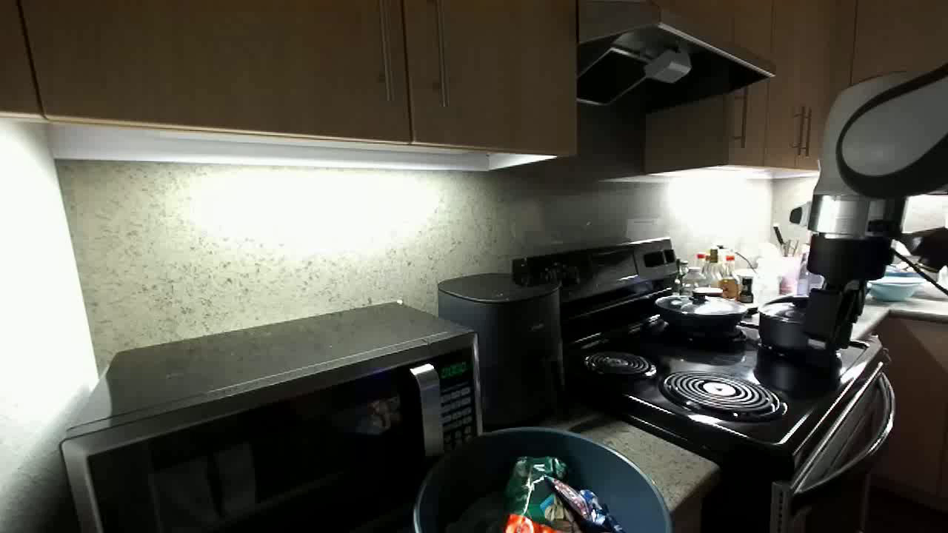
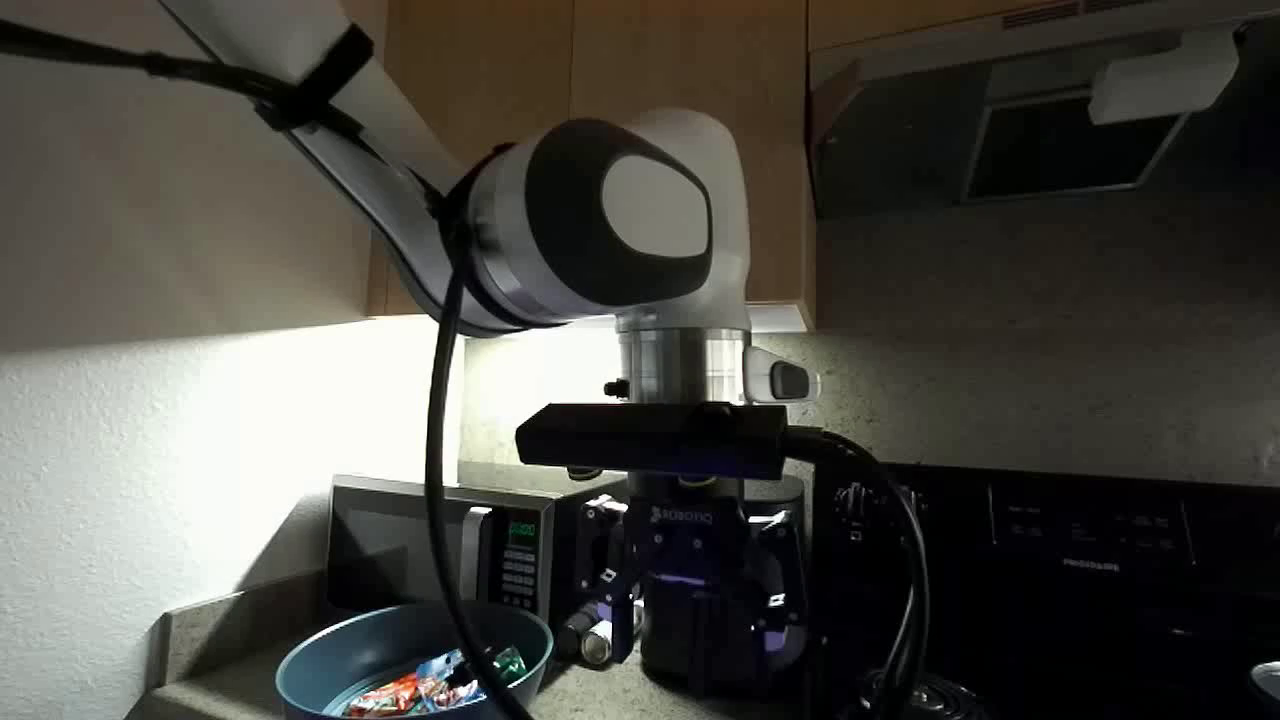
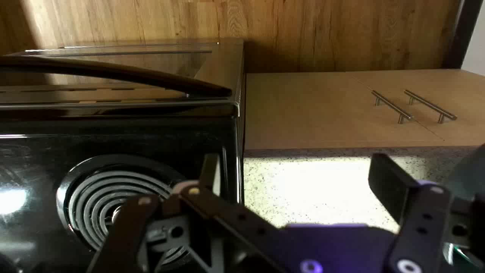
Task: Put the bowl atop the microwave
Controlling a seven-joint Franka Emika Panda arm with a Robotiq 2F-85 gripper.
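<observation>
Down at the lower left of the frame in an exterior view, the deep teal bowl (image 2: pixel 310 655) lies to the left of the gripper (image 2: pixel 700 635), and that sideways gap is, to my eye, what the coming move turns on. Both exterior views put the gripper on the right of it, apart from it; in the wrist view, what I take for the bowl's wall just slips in at the right edge. Being round, it has no long axis to line up with, so the rim looks the likely hold; only one arm (image 2: pixel 640 210) is on hand to reach. The gripper's fingers (image 3: pixel 388 185) stand spread wide, holding nothing, with the speckled surface (image 3: pixel 273 189) showing through the gap.

Behind the bowl, its top higher than the rim, is the microwave (image 2: pixel 400 540), so I'd expect the carry to go up and back.

By count: one teal bowl, one microwave, one upright dark appliance (image 1: pixel 496 348), probably an air fryer; on the stove (image 1: pixel 689 355), two bare coil burners (image 1: pixel 722 389), one lidded pan (image 1: pixel 700 322) and one dark pot (image 1: pixel 778 329). At least three packets (image 1: pixel 535 488) lie in the teal bowl, overlapping too much for a sure number.
</observation>
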